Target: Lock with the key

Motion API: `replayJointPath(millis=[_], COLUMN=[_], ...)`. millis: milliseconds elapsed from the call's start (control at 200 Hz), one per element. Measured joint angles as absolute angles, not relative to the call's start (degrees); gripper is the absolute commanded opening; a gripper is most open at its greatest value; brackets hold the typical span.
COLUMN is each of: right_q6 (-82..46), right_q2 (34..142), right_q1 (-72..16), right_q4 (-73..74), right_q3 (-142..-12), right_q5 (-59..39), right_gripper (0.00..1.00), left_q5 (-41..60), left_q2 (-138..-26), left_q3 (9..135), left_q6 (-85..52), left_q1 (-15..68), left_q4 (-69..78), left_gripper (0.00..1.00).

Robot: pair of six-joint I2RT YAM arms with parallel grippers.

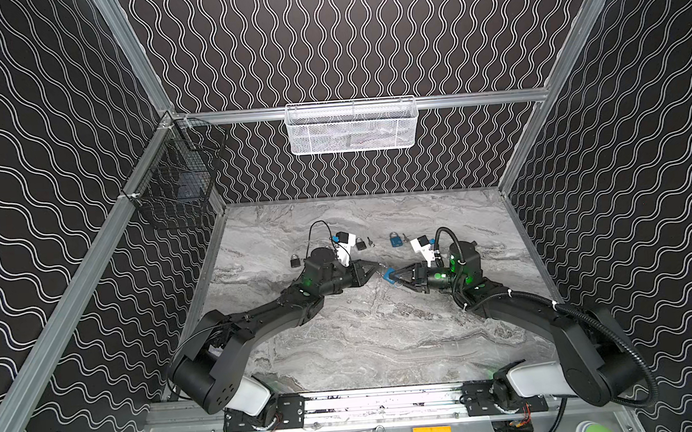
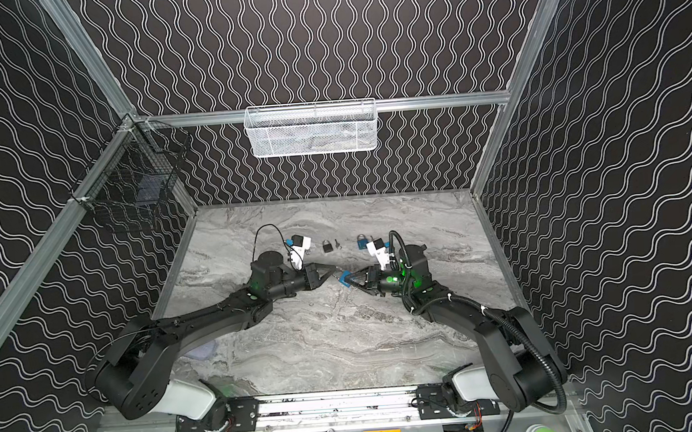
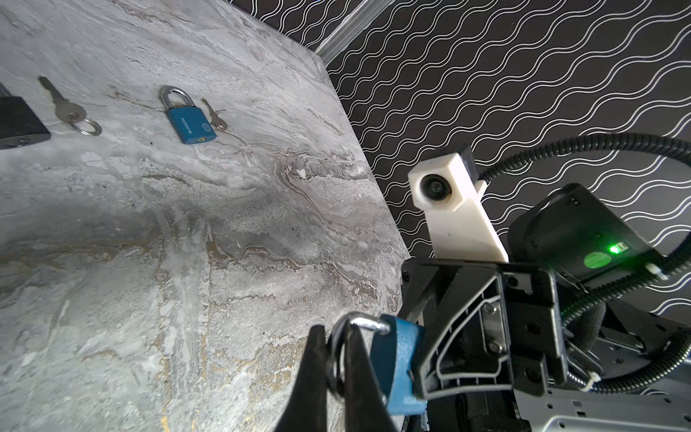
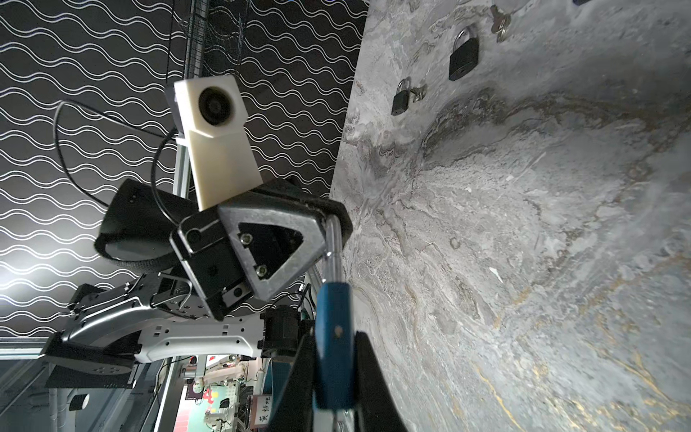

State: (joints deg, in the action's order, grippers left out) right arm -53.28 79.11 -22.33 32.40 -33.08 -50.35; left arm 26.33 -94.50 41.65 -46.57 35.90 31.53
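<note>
Both top views: even, diffuse light. The marble tabletop point(image 1: 387, 347) reads mid-grey, with only faint, soft-edged darkening beside the arms. The patterned wall point(image 1: 43, 205) is dark and its wavy lines are crisp. Straight rails splay toward the frame edges.

Left wrist view: a broad soft shadow lies across the tabletop. The green indicator light point(image 3: 615, 248) blooms. The near blue padlock point(image 3: 396, 359) is out of focus.

Right wrist view: a white hot spot point(image 4: 11, 276) burns out the patterned wall at the frame edge. Fisheye bending is strong, and close parts are blurred.

Both arms inward, left gripper point(image 1: 375, 266) and right gripper point(image 1: 392, 276) tip-to-tip, clamped.
</note>
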Motion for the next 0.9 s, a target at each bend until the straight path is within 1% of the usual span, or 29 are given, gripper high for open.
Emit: replayJointPath(millis=[210,551,901], right_q6=[-54.83,-53.47,-54.13], right_q2=[79.22,77.67,80.23], right_q1=[-22.22,-22.13,-22.06], right_q4=[32.91,31.88,31.99], right_q3=[-33.06,-33.3,-34.11], right_q5=[-50.46,-49.78,-50.92], right_gripper=[0.0,0.0,0.0], left_q5=[26.04,22.5,16.38], left_q2=[-94.94,-93.82,-93.54], left_q3=[41.63,42.04,41.8], left_q6=[-46.61,-46.59,-47.05], left_q1=[36.18,38.0,40.38], left_q4=[32.47,31.97,29.98], left_gripper=[0.0,0.0,0.0])
